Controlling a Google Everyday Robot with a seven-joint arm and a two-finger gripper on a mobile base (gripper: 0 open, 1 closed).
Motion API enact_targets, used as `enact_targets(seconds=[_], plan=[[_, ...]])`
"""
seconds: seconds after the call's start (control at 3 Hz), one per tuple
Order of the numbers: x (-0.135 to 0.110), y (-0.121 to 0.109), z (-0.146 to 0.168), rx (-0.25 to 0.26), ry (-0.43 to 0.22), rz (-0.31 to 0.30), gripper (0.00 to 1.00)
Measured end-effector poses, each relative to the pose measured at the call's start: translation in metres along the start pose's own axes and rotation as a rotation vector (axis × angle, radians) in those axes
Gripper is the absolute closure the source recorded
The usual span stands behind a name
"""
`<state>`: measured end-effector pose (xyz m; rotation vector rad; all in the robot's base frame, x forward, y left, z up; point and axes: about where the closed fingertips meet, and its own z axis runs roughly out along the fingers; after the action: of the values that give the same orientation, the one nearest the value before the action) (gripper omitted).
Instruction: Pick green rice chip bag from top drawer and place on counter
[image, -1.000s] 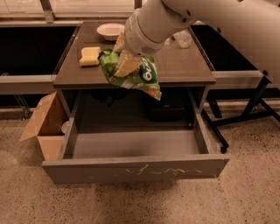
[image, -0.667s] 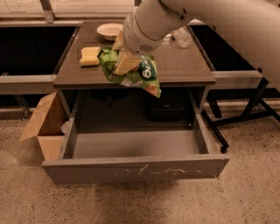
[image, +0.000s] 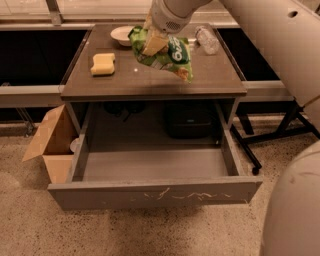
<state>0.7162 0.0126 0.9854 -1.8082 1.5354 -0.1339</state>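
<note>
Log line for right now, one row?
gripper: shut on green rice chip bag | position: over counter | top drawer: open

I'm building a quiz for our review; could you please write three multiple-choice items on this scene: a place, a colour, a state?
1. Where is the green rice chip bag? A on the floor B held above the counter C under the counter
2. What colour is the sponge? A yellow B blue C red
3. What state is the top drawer in? A shut B pulled open C removed
Key: B, the claw grips it over the counter's middle; A, it shows yellow at the counter's left; B, its front stands out past the counter.
</note>
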Motion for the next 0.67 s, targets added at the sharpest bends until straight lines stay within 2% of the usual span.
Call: enact_targets(seconds=[0.33,0.67], plan=[[0.015,-0.029,0.006,0.047,0.000,0.032,1.00],[0.025,-0.045,0.018,0.077,-0.026,0.072,1.00]])
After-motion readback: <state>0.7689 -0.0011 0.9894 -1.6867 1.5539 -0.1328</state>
